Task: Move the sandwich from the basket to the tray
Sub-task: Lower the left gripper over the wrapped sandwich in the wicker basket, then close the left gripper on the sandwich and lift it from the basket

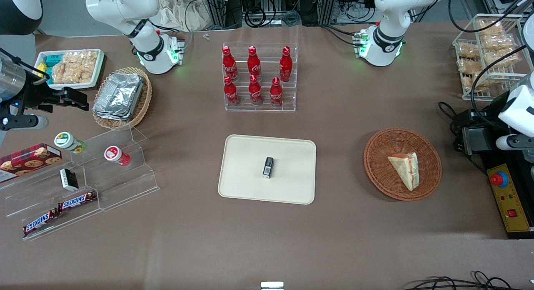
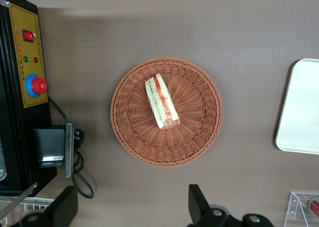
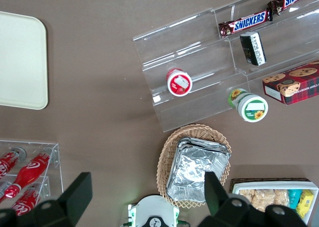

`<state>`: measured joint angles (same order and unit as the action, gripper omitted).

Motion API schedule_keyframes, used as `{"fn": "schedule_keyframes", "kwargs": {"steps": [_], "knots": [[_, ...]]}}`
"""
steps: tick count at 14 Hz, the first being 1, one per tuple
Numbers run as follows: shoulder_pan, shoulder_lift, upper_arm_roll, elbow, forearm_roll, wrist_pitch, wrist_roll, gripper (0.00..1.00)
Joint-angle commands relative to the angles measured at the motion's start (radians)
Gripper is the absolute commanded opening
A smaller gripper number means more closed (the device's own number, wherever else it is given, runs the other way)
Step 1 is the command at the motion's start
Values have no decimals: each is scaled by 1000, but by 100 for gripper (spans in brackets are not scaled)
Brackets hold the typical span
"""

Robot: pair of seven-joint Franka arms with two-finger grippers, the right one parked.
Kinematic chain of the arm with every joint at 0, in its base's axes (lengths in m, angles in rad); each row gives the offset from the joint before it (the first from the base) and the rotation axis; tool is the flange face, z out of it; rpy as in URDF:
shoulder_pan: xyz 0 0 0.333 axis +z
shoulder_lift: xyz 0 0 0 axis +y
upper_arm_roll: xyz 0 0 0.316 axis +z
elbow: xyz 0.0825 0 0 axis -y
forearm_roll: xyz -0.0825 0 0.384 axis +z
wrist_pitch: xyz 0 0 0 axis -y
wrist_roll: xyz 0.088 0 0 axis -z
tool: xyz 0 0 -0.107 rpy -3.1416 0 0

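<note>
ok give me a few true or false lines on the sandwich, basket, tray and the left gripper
1. The sandwich lies in the basket. True.
2. The tray has nothing on it. False: a small dark box sits on it.
3. The gripper is shut on the sandwich. False: it is open, above the table beside the basket, holding nothing.
4. The tray is nearer the front camera than the rack of red bottles. True.
5. The sandwich is the only thing in the basket. True.
</note>
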<state>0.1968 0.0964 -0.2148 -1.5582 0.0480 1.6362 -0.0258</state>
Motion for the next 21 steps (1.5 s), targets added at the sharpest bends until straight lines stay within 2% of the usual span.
{"fn": "schedule_keyframes", "kwargs": {"steps": [1,3,6,8,10,13,14,15,17,18,21], "knots": [[-13,25,5,30,-8,-33,20,100],[-16,69,-17,76,-2,-32,1,100],[-19,98,-31,40,-1,-15,-141,100],[-25,94,-48,-81,7,127,-221,100],[-23,94,-48,-198,9,290,-381,100],[-23,126,-45,-285,10,433,-509,100],[-20,153,-41,-298,12,457,-604,100],[-19,176,-40,-301,24,473,-649,100],[-19,210,-40,-321,116,488,-687,100],[-16,210,-40,-353,137,504,-694,100],[-11,233,-26,-424,154,612,-691,100]]}}
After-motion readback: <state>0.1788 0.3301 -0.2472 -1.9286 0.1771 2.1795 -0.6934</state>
